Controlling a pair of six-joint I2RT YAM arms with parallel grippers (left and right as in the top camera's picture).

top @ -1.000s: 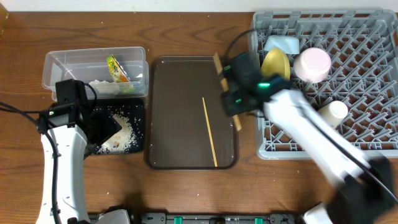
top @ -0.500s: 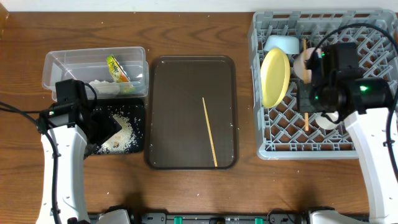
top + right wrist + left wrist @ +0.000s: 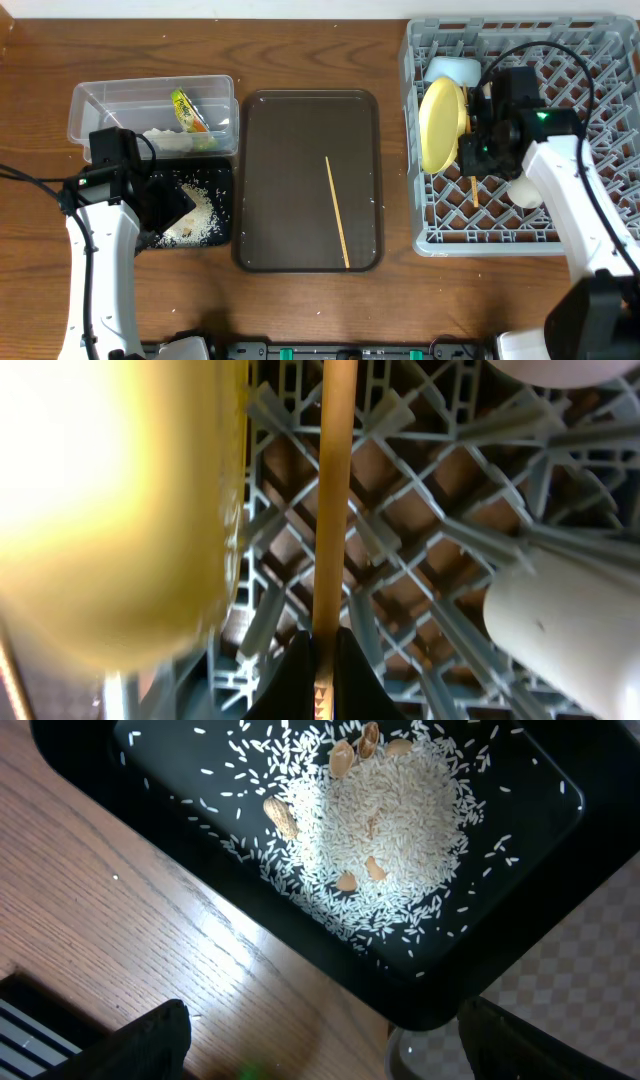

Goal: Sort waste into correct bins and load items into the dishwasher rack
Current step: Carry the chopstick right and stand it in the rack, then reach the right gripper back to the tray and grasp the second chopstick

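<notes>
My right gripper is shut on a wooden chopstick and holds it over the grey dishwasher rack, just right of the upright yellow plate. The chopstick's lower end pokes out below the gripper. A white cup lies beside it, a light blue bowl behind the plate. The second chopstick lies on the brown serving tray. My left gripper is open above the black tray with rice. The clear tub holds the snack wrapper. The pink bowl is hidden.
Peanut bits lie among the rice in the black tray. Wood table shows under the left gripper. The right arm's cable loops over the rack's back.
My right gripper, holding the chopstick, swung from the serving tray's right edge over into the rack and now sits close beside the yellow plate. The left arm has not moved.
</notes>
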